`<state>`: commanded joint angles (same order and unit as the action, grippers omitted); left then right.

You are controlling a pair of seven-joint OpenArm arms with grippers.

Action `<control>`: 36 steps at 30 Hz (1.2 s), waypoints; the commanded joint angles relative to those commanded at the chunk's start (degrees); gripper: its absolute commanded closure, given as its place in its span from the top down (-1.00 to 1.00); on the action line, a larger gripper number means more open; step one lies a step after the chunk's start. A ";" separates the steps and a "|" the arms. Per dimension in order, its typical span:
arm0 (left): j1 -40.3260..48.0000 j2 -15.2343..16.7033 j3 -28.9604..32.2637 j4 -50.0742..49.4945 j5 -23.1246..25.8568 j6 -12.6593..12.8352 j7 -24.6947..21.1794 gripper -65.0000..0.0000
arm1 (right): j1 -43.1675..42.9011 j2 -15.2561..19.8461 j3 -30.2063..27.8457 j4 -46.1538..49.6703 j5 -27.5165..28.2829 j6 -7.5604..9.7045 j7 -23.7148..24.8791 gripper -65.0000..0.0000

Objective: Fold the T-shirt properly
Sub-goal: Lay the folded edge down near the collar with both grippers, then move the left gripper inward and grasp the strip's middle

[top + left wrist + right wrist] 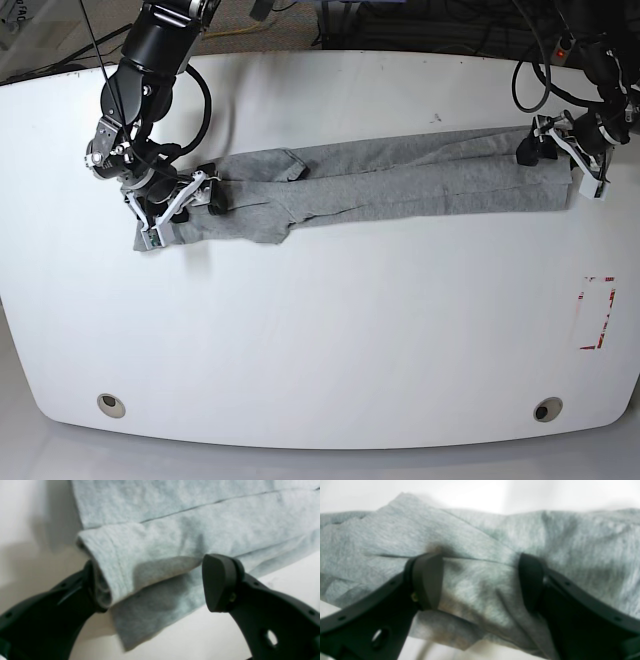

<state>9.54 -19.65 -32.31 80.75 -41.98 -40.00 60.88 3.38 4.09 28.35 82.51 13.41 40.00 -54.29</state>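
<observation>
Soft, fuzzy heathered knit cloth on the T-shirt (190,530); matt black plastic on the gripper fingers (220,580); smooth white, faintly glossy finish on the table (320,330).

Bright, even light overhead; both wrist views soft.

We see the white table (320,330) evenly lit in the base view, with only faint shadows and slightly bowed edges. In the wrist views the T-shirt (190,530) blurs, most in the right one, the upper background washes out, and the fingers (217,582) cast soft shadows on it.
</observation>
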 joint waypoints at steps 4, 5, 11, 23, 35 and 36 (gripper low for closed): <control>-0.35 1.85 -0.26 0.00 0.00 0.00 0.00 -0.42 | 0.00 0.00 0.00 -0.18 0.00 0.00 0.09 0.41; -0.35 2.55 -0.35 0.00 0.26 0.00 0.00 -0.65 | 0.00 0.00 0.00 -0.26 0.00 0.00 0.18 0.41; -0.44 2.81 0.00 3.16 0.35 0.00 0.00 -0.91 | 0.00 -0.09 0.00 -0.35 -0.35 0.00 0.26 0.41; 1.58 2.64 11.52 28.22 1.32 0.00 0.00 -0.89 | 0.00 -0.09 0.00 -0.44 -0.44 0.00 0.26 0.41; -5.10 7.74 31.91 29.36 9.23 0.00 0.00 -0.89 | -0.44 -0.18 0.00 -0.44 -0.44 0.00 0.18 0.41; -5.89 9.23 32.62 28.22 10.37 0.13 0.00 -0.88 | -0.44 -0.26 0.00 -0.44 -0.44 0.00 0.18 0.41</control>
<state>3.65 -10.42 0.31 108.97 -31.60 -39.87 60.88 2.95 3.82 28.35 82.07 12.97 40.00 -54.11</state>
